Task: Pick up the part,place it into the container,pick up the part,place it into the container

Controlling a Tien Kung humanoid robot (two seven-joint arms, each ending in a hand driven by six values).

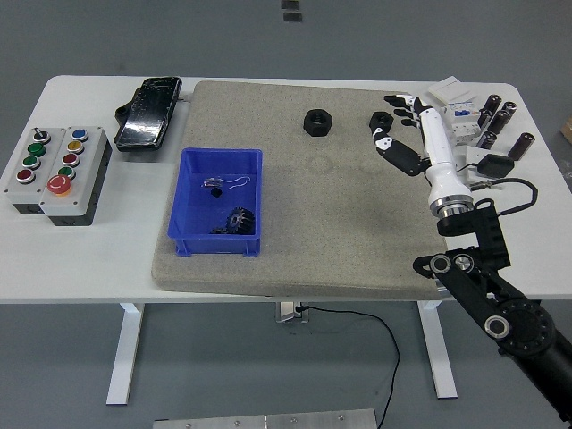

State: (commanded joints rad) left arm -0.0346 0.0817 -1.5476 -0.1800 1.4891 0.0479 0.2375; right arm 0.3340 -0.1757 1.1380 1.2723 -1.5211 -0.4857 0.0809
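Observation:
Two black hex nuts lie at the far side of the grey mat (357, 232). The left nut (316, 121) is in plain sight. The right nut (376, 120) is partly hidden behind my right hand (396, 125), a white hand with black fingertips that hovers at it with fingers spread and nothing in its grasp. The blue container (189, 192) sits at the mat's left side and holds a black gear (239, 220) and a small dark part (214, 187). My left arm is out of view.
A grey box of coloured buttons (54, 170) stands at the table's left, with a black device (148, 111) behind it. Cylindrical parts, white modules and cables (483, 134) crowd the far right corner, just beside my right hand.

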